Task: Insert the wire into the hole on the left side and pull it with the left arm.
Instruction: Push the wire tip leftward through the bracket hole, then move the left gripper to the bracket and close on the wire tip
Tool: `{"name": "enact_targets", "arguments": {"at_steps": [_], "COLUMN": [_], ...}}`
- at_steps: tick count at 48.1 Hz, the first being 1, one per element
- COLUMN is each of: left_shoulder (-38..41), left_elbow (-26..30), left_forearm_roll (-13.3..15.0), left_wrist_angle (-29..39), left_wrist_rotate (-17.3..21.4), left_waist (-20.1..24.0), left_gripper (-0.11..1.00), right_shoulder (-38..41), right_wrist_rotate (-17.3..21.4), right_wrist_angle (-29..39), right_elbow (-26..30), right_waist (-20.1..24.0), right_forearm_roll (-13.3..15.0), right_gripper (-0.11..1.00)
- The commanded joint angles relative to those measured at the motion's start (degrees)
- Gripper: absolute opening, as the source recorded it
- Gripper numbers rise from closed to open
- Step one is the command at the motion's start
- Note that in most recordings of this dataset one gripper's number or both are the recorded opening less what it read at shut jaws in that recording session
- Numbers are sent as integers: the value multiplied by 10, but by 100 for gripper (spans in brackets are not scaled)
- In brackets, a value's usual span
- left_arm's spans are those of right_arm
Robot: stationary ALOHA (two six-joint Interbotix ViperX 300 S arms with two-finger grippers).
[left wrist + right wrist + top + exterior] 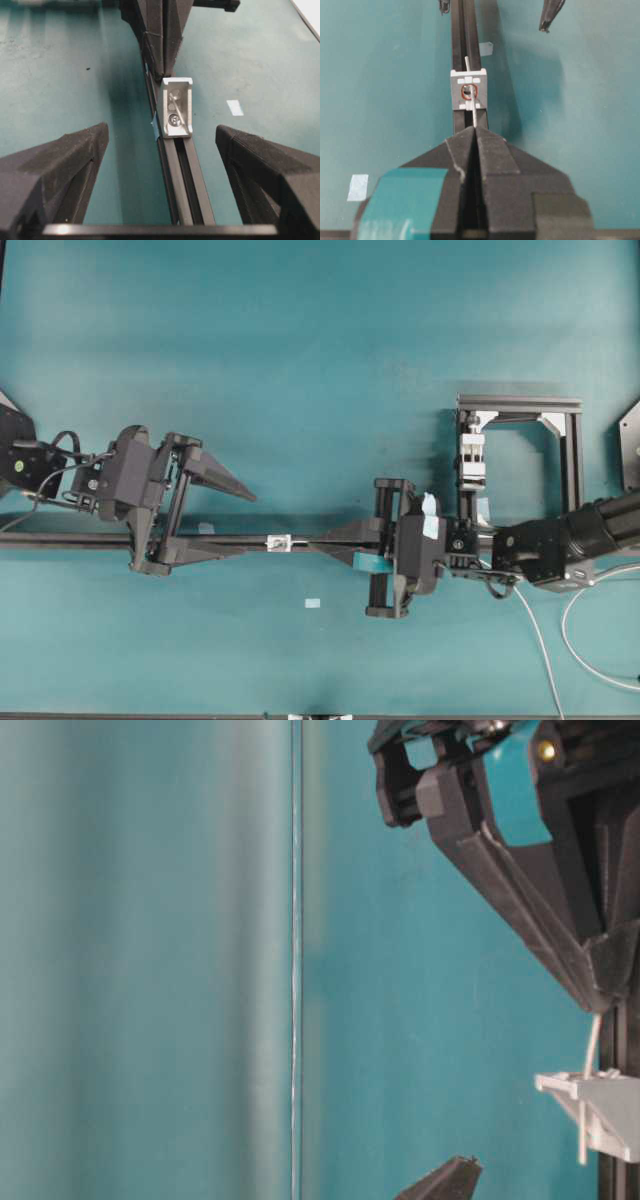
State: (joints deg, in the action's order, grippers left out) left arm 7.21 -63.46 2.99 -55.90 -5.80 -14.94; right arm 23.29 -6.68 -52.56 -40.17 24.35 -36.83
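We find the right pincer [475, 129] closed on the wire [474, 114], its two fingers pressed together with the thin pale strand coming out at their tips. The wire runs from those tips into the hole [468, 92], a dark opening ringed in red in the small white-silver bracket [468, 89], and a short end shows beyond the bracket's far side. In the table-level view the wire [591, 1070] passes from the fingertip down through the bracket [600, 1105].

The bracket [279, 542] sits on the black rail [80, 539] that lies across the teal desk [320, 340], between the two pincers. The left pincer [243, 522] stands wide apart: one finger lies along the rail, pointing at the bracket, and the other angles away from it over bare desk. In the left wrist view its two fingers [60, 165] flank the rail, short of the bracket [176, 107], and touch neither it nor the wire.

A small pale tape rectangle [312, 602] lies on the desk near the bracket.
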Motion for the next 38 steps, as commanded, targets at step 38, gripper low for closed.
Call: {"name": "enact_targets", "arguments": {"at_steps": [38], "left_shoulder": [-5], "left_elbow": [54], "left_forearm_roll": [0], "left_wrist_angle": [92], "left_wrist_rotate": [-62], "left_waist": [-11], "left_gripper": [80], "right_shoulder": [3], "right_wrist_rotate": [-20], "right_wrist_angle": [39], "right_elbow": [39], "right_waist": [-18], "right_forearm_roll": [8], "right_gripper": [6]}}
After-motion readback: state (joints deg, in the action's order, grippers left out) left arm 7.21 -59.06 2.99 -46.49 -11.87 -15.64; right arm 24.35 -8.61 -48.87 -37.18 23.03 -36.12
